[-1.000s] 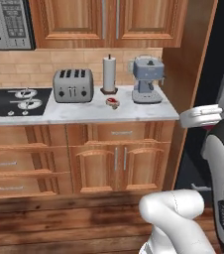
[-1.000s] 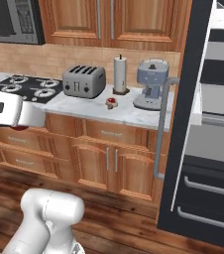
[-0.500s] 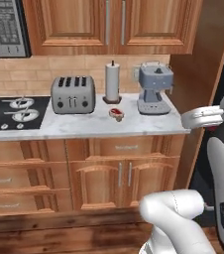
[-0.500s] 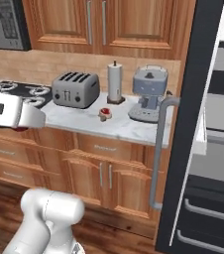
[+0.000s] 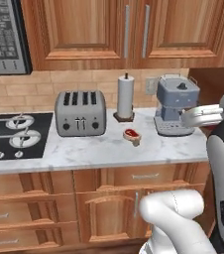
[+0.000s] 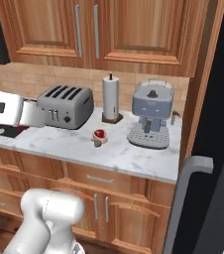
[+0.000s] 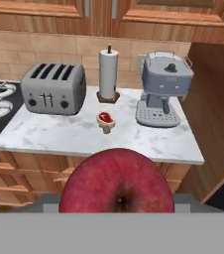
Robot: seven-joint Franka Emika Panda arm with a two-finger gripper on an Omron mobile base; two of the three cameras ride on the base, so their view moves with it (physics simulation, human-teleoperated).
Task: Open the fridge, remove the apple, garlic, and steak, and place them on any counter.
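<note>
Filling tool's clamped grip: glossy dark-red round apple (image 7: 117, 181), dimpled; steak (image 7: 105, 118) on counter (image 7: 79, 136).

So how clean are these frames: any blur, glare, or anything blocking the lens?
Hand view: the apple sits huge against the lens, hiding the claw, while the counter behind stays sharp. Left base view: even, flat light, faint shadow under the toaster, no glare. Right base view: the robot's white arm blocks the lower left; the steak is small but legible.
</note>
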